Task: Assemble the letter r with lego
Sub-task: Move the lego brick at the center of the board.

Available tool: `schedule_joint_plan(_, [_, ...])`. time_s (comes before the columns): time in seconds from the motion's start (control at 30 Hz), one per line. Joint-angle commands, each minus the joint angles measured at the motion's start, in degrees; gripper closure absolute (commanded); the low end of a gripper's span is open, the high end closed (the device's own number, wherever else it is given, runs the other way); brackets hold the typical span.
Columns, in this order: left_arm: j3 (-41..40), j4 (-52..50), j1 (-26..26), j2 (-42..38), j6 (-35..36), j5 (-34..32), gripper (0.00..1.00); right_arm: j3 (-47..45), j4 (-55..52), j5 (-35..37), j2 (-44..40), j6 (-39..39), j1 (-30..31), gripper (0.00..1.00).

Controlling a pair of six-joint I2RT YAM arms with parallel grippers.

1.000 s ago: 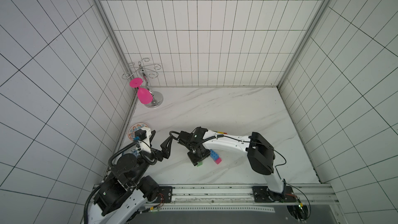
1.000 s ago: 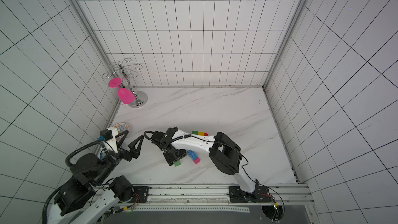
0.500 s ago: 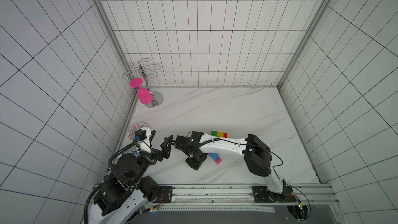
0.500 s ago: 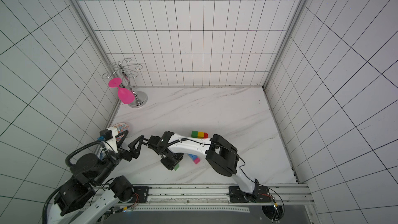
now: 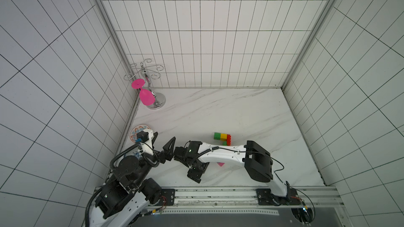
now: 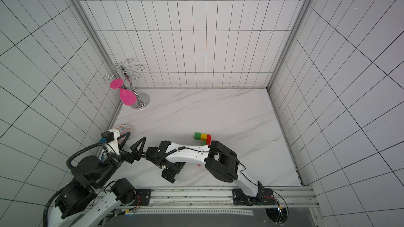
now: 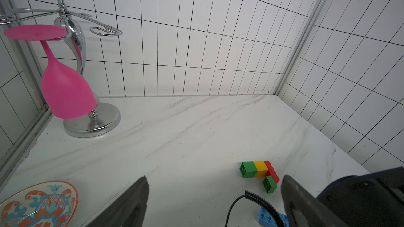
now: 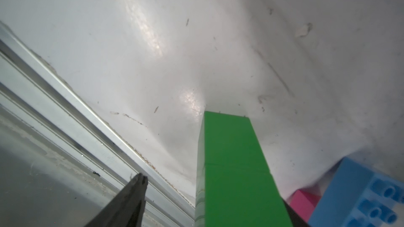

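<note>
A partly built lego shape lies on the marble in both top views: a green point(image 5: 217, 136), a yellow point(image 5: 223, 136) and a red brick point(image 5: 228, 139) in a row, with a green cube point(image 7: 269, 184) under the red end. My right gripper point(image 8: 209, 195) hangs low near the table's front edge, open. A stack of two green cubes point(image 8: 234, 162) stands between its jaws, clear of the one dark fingertip point(image 8: 137, 184) that shows. A pink brick point(image 8: 303, 204) and a blue brick point(image 8: 360, 195) lie just beside it. My left gripper point(image 7: 215, 182) is open and empty, close to the right wrist.
A chrome glass rack point(image 5: 157, 101) with a hanging pink wine glass point(image 5: 146, 98) stands in the back left corner. A patterned plate point(image 5: 137, 131) sits by the left wall. The metal rail point(image 8: 65, 110) runs along the front edge, right next to the right gripper point(image 5: 195, 173).
The right gripper has moved toward the front edge with the green stack. Its jaws have opened off the stack. The left arm has stayed put.
</note>
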Motion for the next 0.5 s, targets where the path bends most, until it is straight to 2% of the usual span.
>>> schedule_joint_plan(0.0, [-0.2, -0.1, -0.1, -0.2, -0.6, -0.6, 0.05, 2.7, -2.0, 3.5, -4.9, -0.4, -0.4, 0.23])
schedule_joint_plan(0.37, [-0.2, -0.1, -0.2, -0.2, -0.6, -0.5, 0.05, -2.3, 1.5, 2.4, -12.6, -0.9, -4.6, 0.25])
schedule_joint_plan(0.47, [-0.2, -0.1, -0.2, 0.1, -0.5, -0.4, 0.05, -6.2, 4.6, 5.7, -17.5, 0.2, -6.9, 0.26])
